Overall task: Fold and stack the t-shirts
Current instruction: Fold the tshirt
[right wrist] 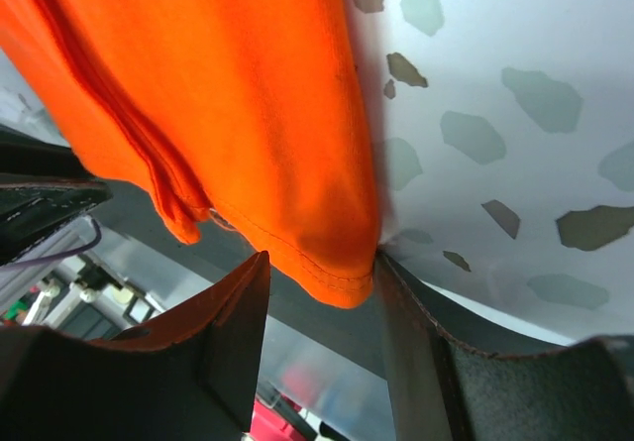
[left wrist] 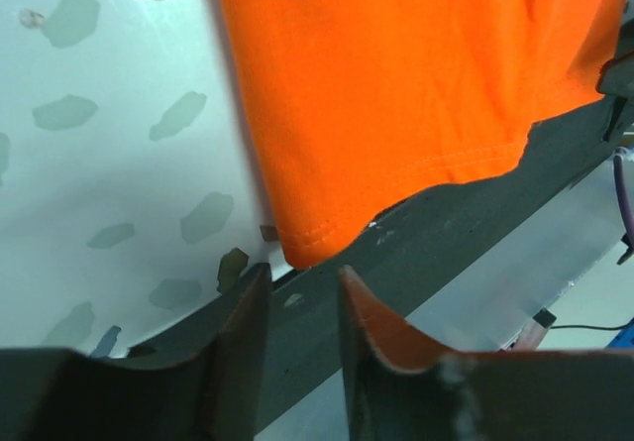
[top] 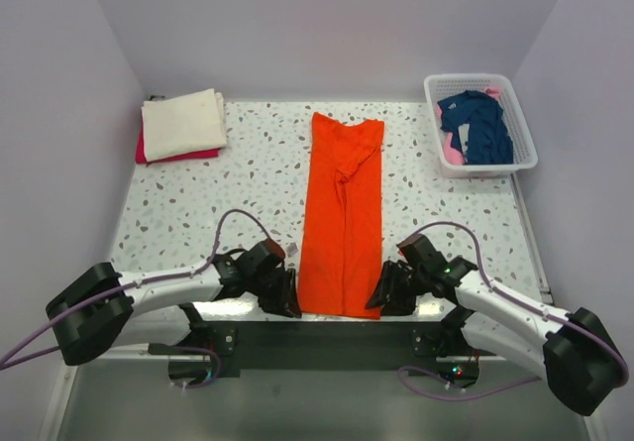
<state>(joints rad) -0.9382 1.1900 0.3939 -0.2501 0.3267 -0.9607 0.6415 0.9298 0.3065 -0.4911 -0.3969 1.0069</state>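
A bright orange t-shirt (top: 343,213), folded into a long strip, lies down the middle of the speckled table (top: 248,173), its hem at the near edge. My left gripper (top: 287,302) sits at the hem's left corner. In the left wrist view that gripper (left wrist: 302,275) is open with a narrow gap, and the orange corner (left wrist: 309,243) lies just ahead of the tips, not between them. My right gripper (top: 379,297) is at the hem's right corner. The right wrist view has this gripper (right wrist: 322,260) open, the orange corner (right wrist: 332,268) hanging between the tips and touching the right finger.
A folded cream t-shirt (top: 183,124) rests on a red one (top: 140,147) at the back left. A white lattice basket (top: 487,169) at the back right holds a navy t-shirt (top: 480,124) and some pink cloth. The dark table edge (left wrist: 446,233) runs just under the hem.
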